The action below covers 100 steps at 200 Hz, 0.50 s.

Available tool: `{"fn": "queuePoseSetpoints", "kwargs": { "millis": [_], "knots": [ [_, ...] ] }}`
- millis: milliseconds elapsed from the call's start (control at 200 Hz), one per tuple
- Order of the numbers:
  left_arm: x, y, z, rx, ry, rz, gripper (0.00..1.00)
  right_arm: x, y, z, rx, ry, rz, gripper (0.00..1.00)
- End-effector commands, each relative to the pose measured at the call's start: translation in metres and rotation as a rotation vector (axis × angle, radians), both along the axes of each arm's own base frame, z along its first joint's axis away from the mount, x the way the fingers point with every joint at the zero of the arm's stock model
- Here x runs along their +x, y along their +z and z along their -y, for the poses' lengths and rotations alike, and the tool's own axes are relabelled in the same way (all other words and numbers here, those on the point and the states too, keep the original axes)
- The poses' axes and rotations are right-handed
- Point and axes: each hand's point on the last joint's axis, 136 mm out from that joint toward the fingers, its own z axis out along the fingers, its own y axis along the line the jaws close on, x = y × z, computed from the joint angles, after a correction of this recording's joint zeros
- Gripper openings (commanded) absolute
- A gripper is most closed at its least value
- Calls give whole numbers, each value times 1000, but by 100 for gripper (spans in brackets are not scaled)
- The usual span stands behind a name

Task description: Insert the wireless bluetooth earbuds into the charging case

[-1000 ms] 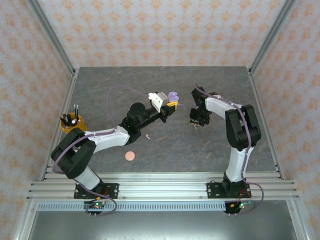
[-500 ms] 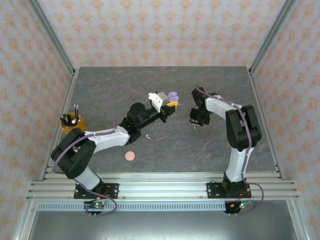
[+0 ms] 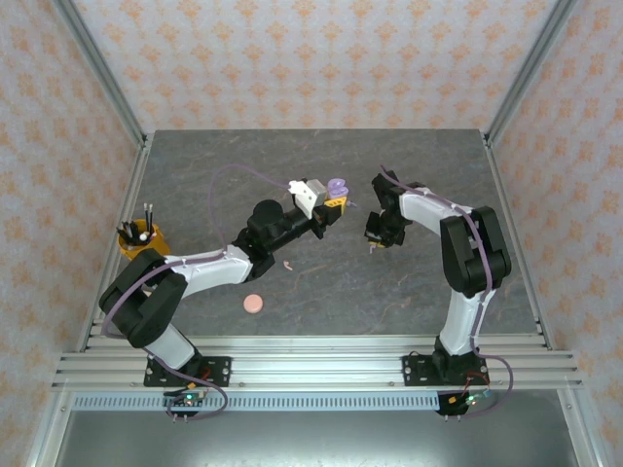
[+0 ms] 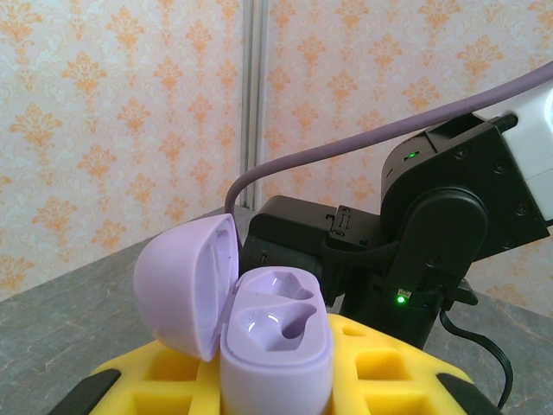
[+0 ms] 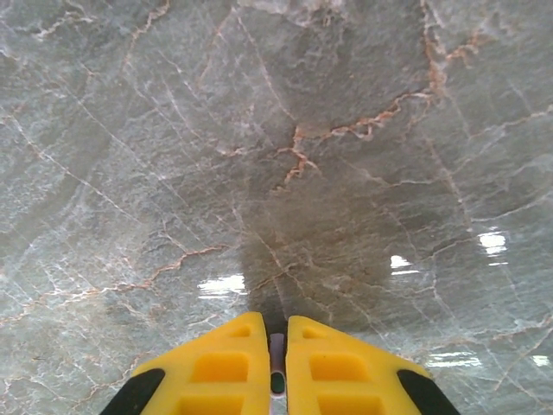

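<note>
My left gripper (image 3: 334,202) is clenched around the purple case (image 4: 276,346), whose lid hangs open toward 12 o'clock. At the case's 4 o'clock, my right gripper (image 3: 374,240) pinches a pale earbud (image 5: 276,354). A pink earbud (image 3: 288,263) lies on the table (image 3: 419,292) at 7 o'clock.

Table: dark grey marbled slab (image 3: 419,165), walled in by orange-patterned wallpaper (image 3: 292,58).
Left gripper (image 3: 335,202): yellow-tipped, mid-table, holding a pale purple round charging case (image 3: 338,185).
Right gripper (image 3: 374,241): pointing down, near the case's right side.
Earbud: 1 tiny pale pink earbud (image 3: 288,263) on the slab beside the left forearm.
Second case: round pink disc-shaped case (image 3: 254,305), nearer the front.
Cup: orange cup of dark pens (image 3: 138,238), left edge.
</note>
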Motion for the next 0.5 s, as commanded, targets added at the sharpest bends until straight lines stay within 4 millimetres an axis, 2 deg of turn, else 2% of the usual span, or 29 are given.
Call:
{"fn": "queuePoseSetpoints", "kwargs": {
  "millis": [0, 130, 385, 495],
  "knots": [
    [-2, 13, -4, -23, -4, 17, 0, -1, 6, -2, 4, -8, 15, 14],
    [-2, 14, -4, -24, -4, 17, 0, -4, 8, 0, -2, -13, 12, 26],
    [-2, 14, -4, -27, -4, 20, 0, -10, 18, 1, -5, -16, 17, 33],
    [-3, 15, -5, -26, -3, 25, 0, -14, 19, -2, -19, -12, 5, 41]
  ]
}}
